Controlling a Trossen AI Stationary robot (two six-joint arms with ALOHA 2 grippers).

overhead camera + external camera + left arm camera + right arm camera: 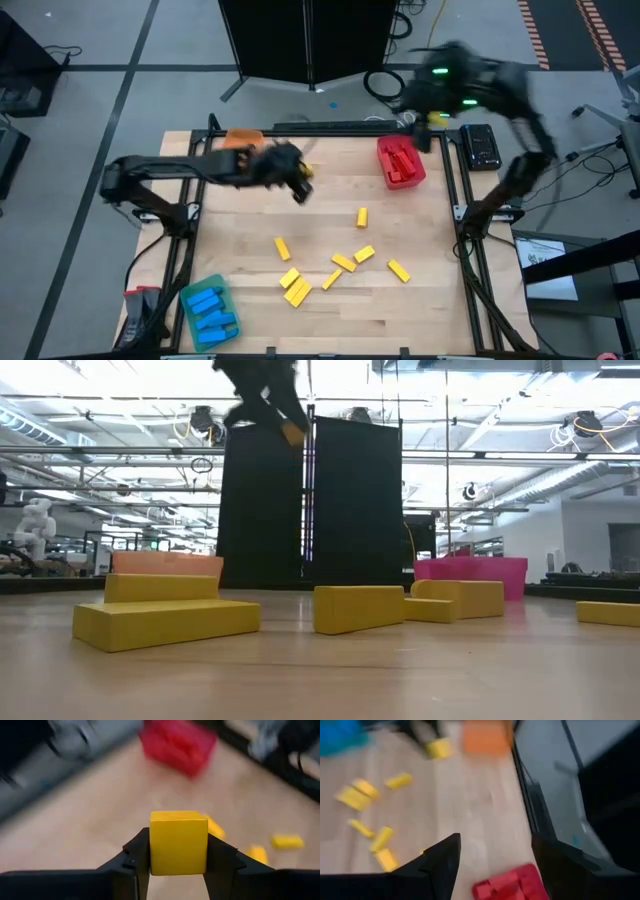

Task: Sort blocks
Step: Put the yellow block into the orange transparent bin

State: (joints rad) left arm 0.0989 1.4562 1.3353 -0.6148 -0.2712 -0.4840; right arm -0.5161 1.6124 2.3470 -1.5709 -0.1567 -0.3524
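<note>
- The left gripper (178, 851) is clamped on a yellow block (178, 841), its two dark fingers (134, 855) pressing the block's sides.
- From above, this gripper (300, 180) hangs over the far left part of the wooden counter (250, 270), just beside an orange tray (243, 137) at the far edge.
- The right gripper (495, 857) has its fingers spread wide with nothing between them; it hangs above a red tray (510, 882) of red blocks (400, 160) near the counter's far right corner.
- Loose yellow blocks (345, 263) lie scattered across the counter's middle and near side.
- A green tray (188, 295) holding blue blocks (210, 308) sits at the near left corner.
</note>
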